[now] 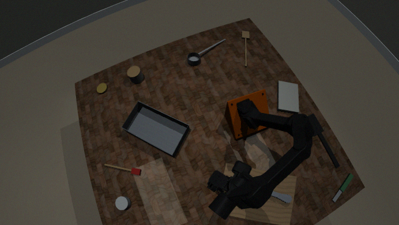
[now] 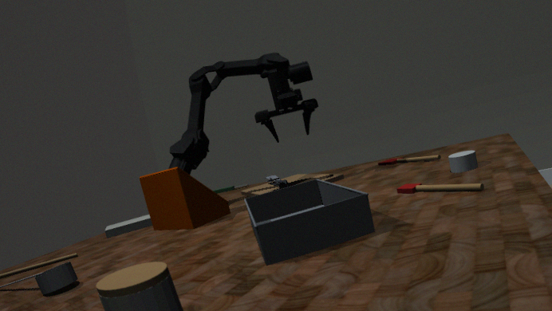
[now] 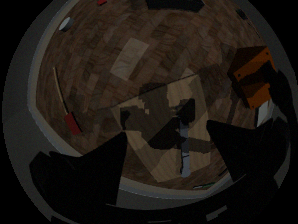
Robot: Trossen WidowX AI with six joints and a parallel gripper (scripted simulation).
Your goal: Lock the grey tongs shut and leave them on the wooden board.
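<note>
The grey tongs (image 1: 282, 197) (image 2: 274, 184) (image 3: 185, 162) lie on the wooden board (image 1: 289, 184) (image 2: 296, 177) (image 3: 155, 169). They show as one narrow strip in the wrist view, their arms looking close together. The arm covers part of them in the top view, and shadow darkens one end in the wrist view. The lock inside the hinge cannot be seen. My gripper (image 2: 293, 138) (image 3: 168, 131) is wide open and empty, pointing down well above the board and clear of the tongs. The roasting tin (image 1: 165, 119) (image 2: 315, 233) stands empty, away from the board.
An orange wedge (image 1: 259, 96) (image 2: 167, 199) stands near the arm's base, beside a pale block (image 1: 288, 96). A black spatula (image 1: 328, 150) and a green-handled knife (image 1: 347, 182) lie near the table edge. A red-headed brush (image 1: 136, 171) and a white cylinder (image 1: 122, 203) are across from the board.
</note>
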